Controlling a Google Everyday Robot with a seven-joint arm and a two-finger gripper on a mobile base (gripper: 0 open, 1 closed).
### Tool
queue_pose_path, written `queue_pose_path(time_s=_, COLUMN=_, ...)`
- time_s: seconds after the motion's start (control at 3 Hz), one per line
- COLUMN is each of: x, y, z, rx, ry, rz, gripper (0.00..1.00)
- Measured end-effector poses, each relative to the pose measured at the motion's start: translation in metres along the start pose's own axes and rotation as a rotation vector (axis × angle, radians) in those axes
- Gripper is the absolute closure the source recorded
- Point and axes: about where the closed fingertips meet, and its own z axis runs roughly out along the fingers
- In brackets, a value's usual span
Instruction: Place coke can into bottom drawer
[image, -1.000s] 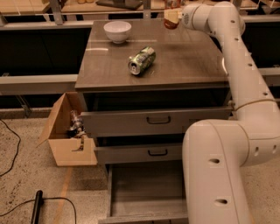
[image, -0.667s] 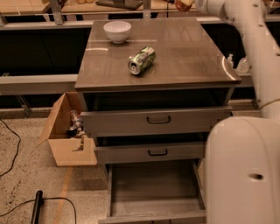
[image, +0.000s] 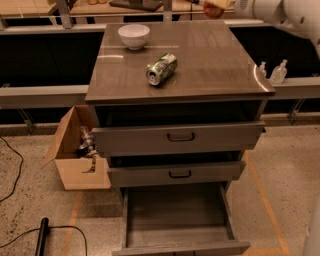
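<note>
My gripper (image: 216, 7) is at the top edge of the view, above the back right of the cabinet top (image: 215, 65). It is shut on the coke can (image: 213, 10), a small red can held in the air, partly cut off by the frame edge. The white arm (image: 280, 12) runs off to the upper right. The bottom drawer (image: 175, 212), a wide shallow grey tray, is pulled out at the foot of the cabinet and holds nothing. The two upper drawers with black handles are pushed in.
A green-and-silver can (image: 161, 69) lies on its side mid-top. A white bowl (image: 133, 35) stands at the back left. An open cardboard box (image: 75, 155) sits on the floor left of the cabinet. Two small bottles (image: 273, 73) stand on a ledge at right. A cable (image: 15, 165) lies on the floor.
The gripper has risen toward the top edge with the can. The arm's big white body, which covered the lower right, has swung out of view, and the bottom drawer now shows whole.
</note>
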Motion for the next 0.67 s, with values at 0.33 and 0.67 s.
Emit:
queue_pose_path(time_s=0.33, x=0.084, y=0.033, z=0.004, rx=-0.075, ry=0.135, rz=-0.013, gripper=1.00)
queue_pose_path(time_s=0.67, x=0.122, y=0.054, z=0.010, rx=-0.115, ry=0.192, rz=-0.006, gripper=1.00)
